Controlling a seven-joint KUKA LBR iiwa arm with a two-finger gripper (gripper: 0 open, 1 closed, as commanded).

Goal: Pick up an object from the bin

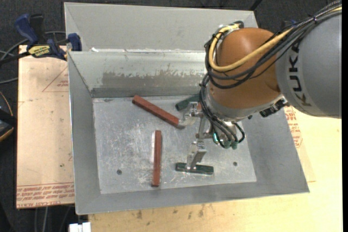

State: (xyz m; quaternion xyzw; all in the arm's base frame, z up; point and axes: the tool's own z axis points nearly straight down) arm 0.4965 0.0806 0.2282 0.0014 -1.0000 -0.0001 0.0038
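Observation:
My gripper [199, 137] hangs under the arm's orange cover, over the right half of the bin floor. One of its fingers is the small dark green bar with a metal stem [194, 167], shaped like a T, near the front wall. A red-brown stick [156, 111] lies slanted to the gripper's left, its right end close to the gripper. A second red-brown stick [156, 157] lies lengthwise in the middle of the floor. A dark green piece [187, 102] peeks out beside the cover, partly hidden.
The arm and its cover hide the right rear part of the bin. The left part of the floor is bare scratched metal, with sloping walls all round.

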